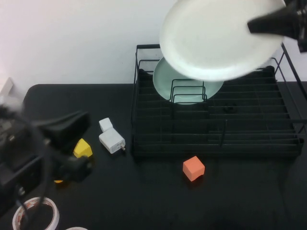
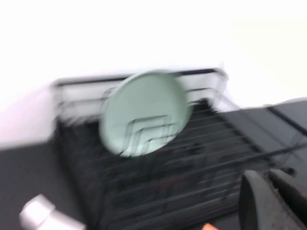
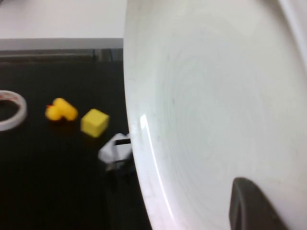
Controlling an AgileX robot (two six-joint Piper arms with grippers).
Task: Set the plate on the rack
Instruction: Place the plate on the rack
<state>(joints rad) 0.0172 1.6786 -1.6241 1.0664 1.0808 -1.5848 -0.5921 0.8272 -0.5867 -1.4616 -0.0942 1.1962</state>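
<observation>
The large white plate (image 1: pixel 211 38) hangs tilted in the air above the back of the black wire rack (image 1: pixel 216 146), clear of it. My right gripper (image 1: pixel 254 24) comes in from the upper right and is shut on the plate's right rim. In the right wrist view the plate (image 3: pixel 216 96) fills most of the picture, with one finger (image 3: pixel 249 206) pressed on its face. A pale mint-green plate (image 1: pixel 165 81) stands upright among the rack's back dividers. My left gripper (image 1: pixel 84 120) is shut and empty, high over the table left of the rack.
An orange cube (image 1: pixel 193 168) lies in front of the rack. A white adapter (image 1: pixel 111 140), a yellow cube (image 1: pixel 82 148) and a tape roll (image 1: pixel 36 213) lie at the left by the left arm. The left wrist view shows the green plate (image 2: pixel 144 112) in the rack (image 2: pixel 216 143).
</observation>
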